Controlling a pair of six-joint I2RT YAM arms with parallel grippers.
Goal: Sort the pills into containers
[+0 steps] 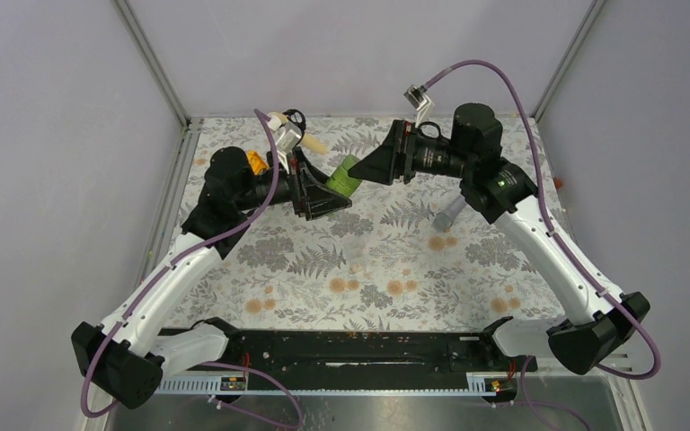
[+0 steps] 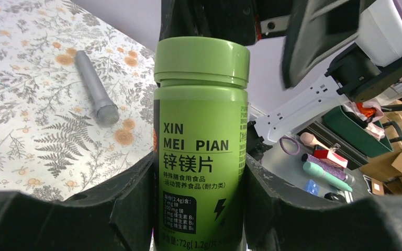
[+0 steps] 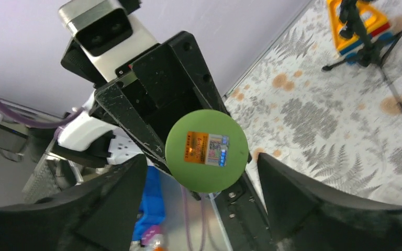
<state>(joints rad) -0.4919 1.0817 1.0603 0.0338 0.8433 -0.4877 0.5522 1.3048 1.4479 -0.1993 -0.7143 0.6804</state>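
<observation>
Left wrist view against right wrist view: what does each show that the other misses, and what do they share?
Only the left wrist view shows the side label of the green bottle, reading XIN MEI PIAN, and a grey cylinder lying on the patterned mat. Only the right wrist view shows the sticker on top of the cap and a yellow, red and blue toy on the mat. Both show the bottle, capped, and the mat.
</observation>
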